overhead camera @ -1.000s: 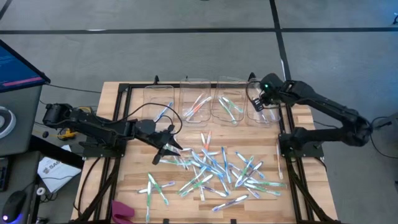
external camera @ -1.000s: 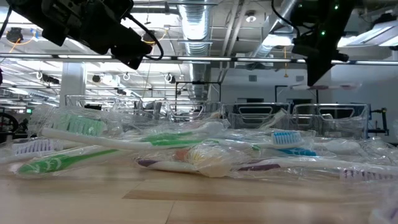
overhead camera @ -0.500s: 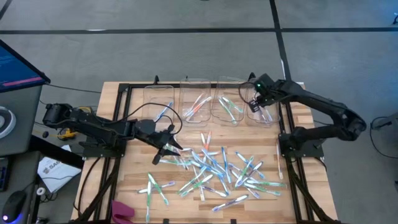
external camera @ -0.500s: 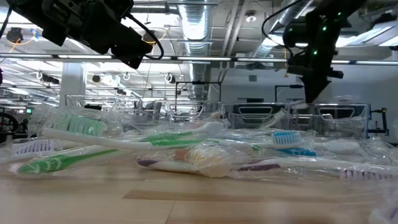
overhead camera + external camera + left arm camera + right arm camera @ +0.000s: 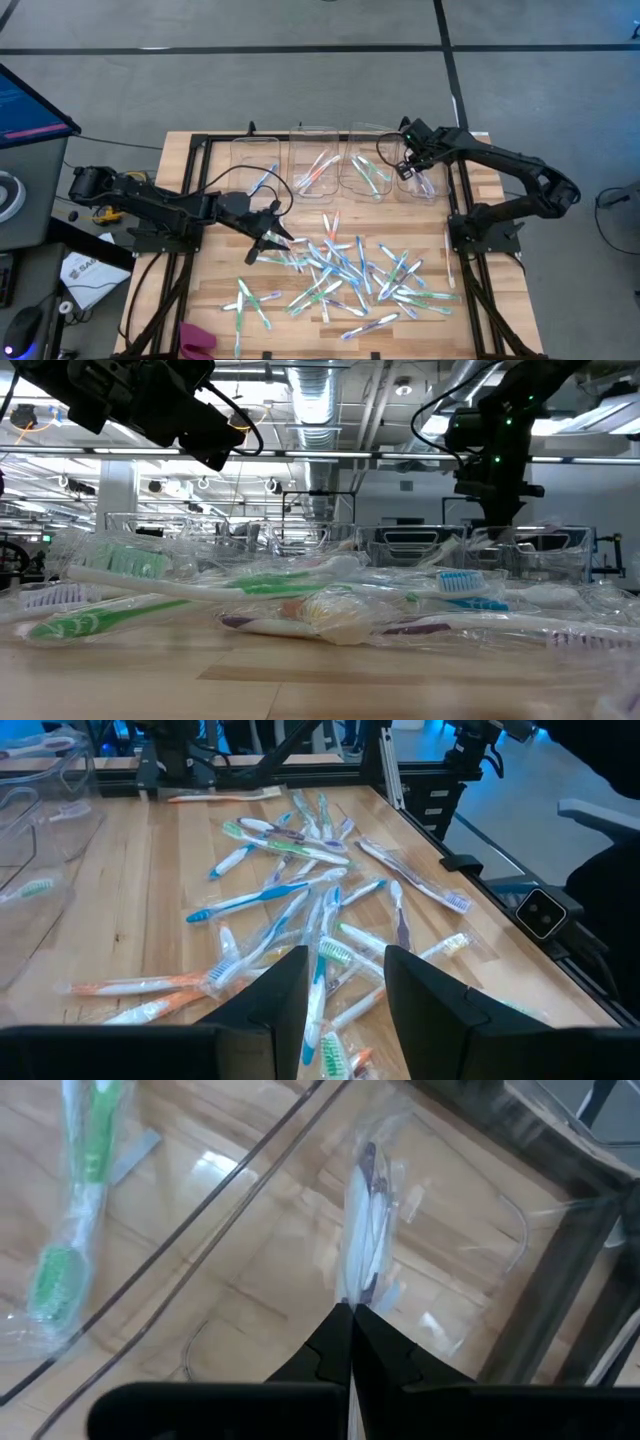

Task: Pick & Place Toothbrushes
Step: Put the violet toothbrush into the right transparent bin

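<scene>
Right pincer (image 5: pixel 352 1320) shifted left, closed above purple toothbrush (image 5: pixel 364 1230).

We see even, bright overhead light from ceiling fixtures (image 5: pixel 405 388) in the room behind; glare streaks the clear bins (image 5: pixel 250 1170) and the wrapped toothbrushes (image 5: pixel 300 600), shadows lie soft on the tabletop (image 5: pixel 215 290), whose nearest planks blur

Wrapped toothbrushes (image 5: pixel 350 272) scattered mid-table, some apparently in bins (image 5: pixel 318 172)

A lab or workshop hall: exposed ceiling ducts (image 5: pixel 320 405), concrete floor (image 5: pixel 300 80), framed wooden table (image 5: pixel 215 290).
</scene>
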`<control>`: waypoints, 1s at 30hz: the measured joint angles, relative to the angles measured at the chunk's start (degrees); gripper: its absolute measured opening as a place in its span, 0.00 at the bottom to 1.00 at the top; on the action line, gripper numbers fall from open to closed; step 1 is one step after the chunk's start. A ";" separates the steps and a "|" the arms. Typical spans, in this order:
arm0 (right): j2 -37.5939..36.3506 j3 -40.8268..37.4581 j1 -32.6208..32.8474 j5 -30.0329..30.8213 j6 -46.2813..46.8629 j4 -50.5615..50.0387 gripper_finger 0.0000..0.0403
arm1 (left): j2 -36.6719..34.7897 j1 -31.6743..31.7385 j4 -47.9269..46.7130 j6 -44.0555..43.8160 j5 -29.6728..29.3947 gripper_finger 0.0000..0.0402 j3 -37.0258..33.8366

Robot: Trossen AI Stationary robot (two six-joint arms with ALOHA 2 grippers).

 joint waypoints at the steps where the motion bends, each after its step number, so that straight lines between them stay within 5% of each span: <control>1: 0.00 0.00 -0.02 0.00 -0.06 0.00 0.00 | 0.00 0.00 0.00 0.04 0.00 0.31 0.00; 15: 0.00 0.00 -0.73 1.75 -11.79 -0.25 0.00 | 0.00 0.02 0.02 1.25 0.00 0.31 -0.02; 30: 0.00 0.02 -1.38 1.68 -14.18 -0.15 0.02 | 0.00 0.02 0.56 1.27 0.00 0.31 -0.02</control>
